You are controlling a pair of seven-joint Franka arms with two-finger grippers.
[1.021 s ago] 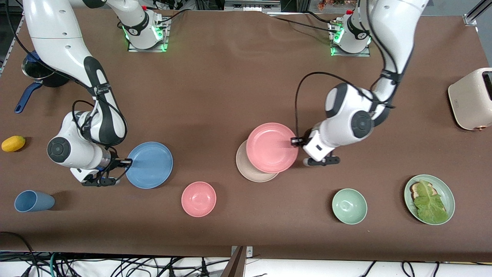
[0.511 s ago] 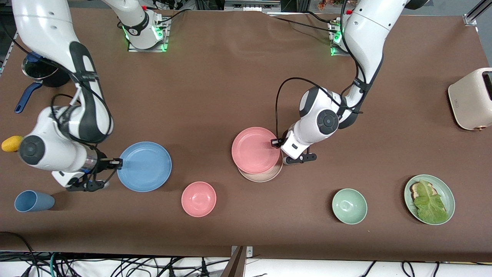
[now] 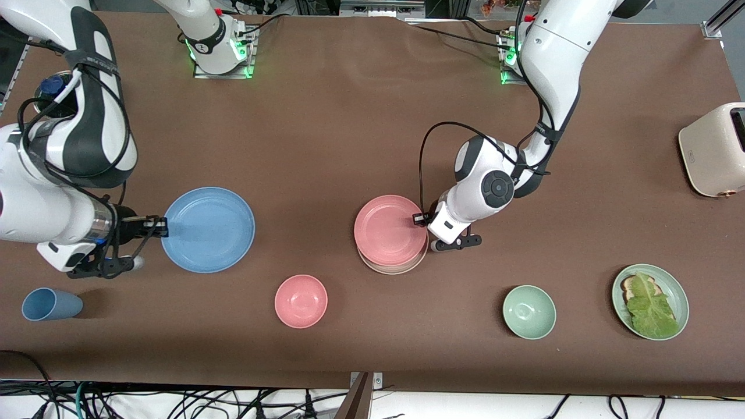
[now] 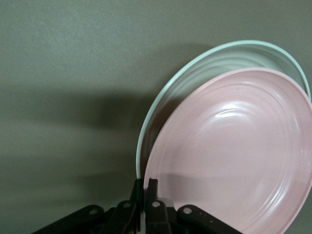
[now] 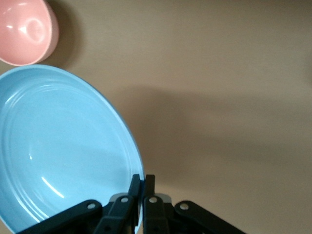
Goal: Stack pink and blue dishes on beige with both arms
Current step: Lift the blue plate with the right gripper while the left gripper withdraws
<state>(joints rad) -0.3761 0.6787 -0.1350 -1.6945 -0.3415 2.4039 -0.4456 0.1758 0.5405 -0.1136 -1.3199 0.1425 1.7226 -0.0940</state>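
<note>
My left gripper (image 3: 419,219) is shut on the rim of the pink dish (image 3: 389,230), which lies almost squarely over the beige plate (image 3: 390,270). Only a thin crescent of the beige plate shows below it. In the left wrist view the pink dish (image 4: 234,156) tilts over the pale beige plate (image 4: 195,83), pinched by the gripper (image 4: 146,187); I cannot tell whether they touch. My right gripper (image 3: 160,224) is shut on the rim of the blue dish (image 3: 208,228), held up over the table at the right arm's end. In the right wrist view the gripper (image 5: 143,183) clamps the blue dish (image 5: 58,146).
A pink bowl (image 3: 301,301) and a blue cup (image 3: 51,304) sit near the front camera. A green bowl (image 3: 528,312) and a green plate with toast and lettuce (image 3: 650,301) stand toward the left arm's end, beside a cream toaster (image 3: 713,150).
The left arm carried the pink dish from partly off the beige plate to squarely over it and lower. The right arm raised the blue dish off the table.
</note>
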